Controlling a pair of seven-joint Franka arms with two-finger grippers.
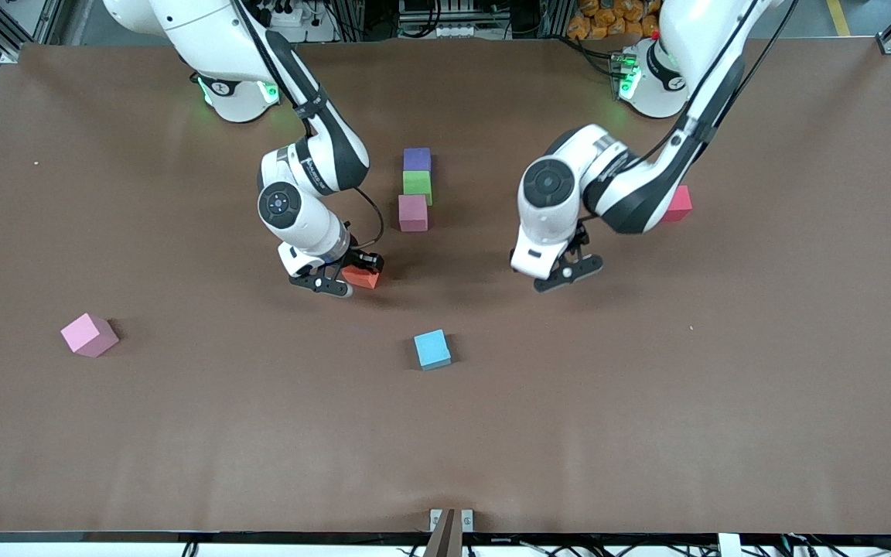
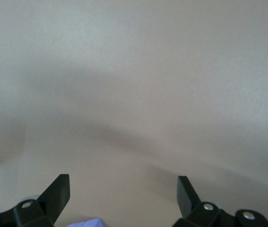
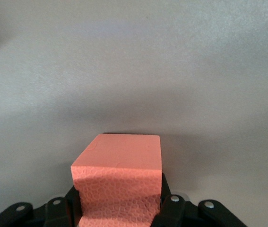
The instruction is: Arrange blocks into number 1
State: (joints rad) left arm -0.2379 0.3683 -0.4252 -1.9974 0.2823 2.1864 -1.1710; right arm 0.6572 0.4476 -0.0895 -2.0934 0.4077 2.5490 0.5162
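A purple block [image 1: 417,159], a green block [image 1: 417,186] and a dull pink block [image 1: 413,213] lie in a touching column mid-table. My right gripper [image 1: 348,274] [image 3: 119,204] is shut on the orange block [image 1: 362,278] [image 3: 123,153], low over the table beside that column's nearer end. Open and holding nothing, my left gripper [image 1: 569,269] [image 2: 123,183] hangs over bare table toward the left arm's end. A light blue block [image 1: 432,349] lies nearer the front camera. The red block [image 1: 678,203] is half hidden by the left arm. A bluish block corner [image 2: 84,223] shows in the left wrist view.
A lighter pink block [image 1: 89,334] sits alone toward the right arm's end of the brown table [image 1: 646,402]. Both arm bases stand along the table's edge farthest from the front camera. A small bracket [image 1: 450,526] is fixed at the table's nearest edge.
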